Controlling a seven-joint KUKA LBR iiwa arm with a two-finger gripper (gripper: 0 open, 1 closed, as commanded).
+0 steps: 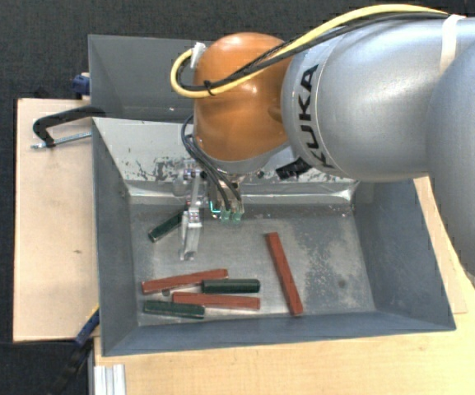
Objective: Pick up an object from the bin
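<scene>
Dark green stick (165,227) lies tilted on the bin floor just beside the gripper (193,237), on its view-left; whether the claw is spread or pressed together I cannot tell. The stick looks light, stiff and smooth, best pinched across its narrow middle. Below the gripper lies a cluster of sticks (202,293), with a lone red-brown stick (283,273) to its lower right; neither seems in the way.

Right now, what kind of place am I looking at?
Most likely a robot lab or test workshop, not a home. A big silver robot arm marked KUKA reaches into a grey metal bin. On the bin's floor lie only plain red-brown sticks and dark green sticks.
</scene>
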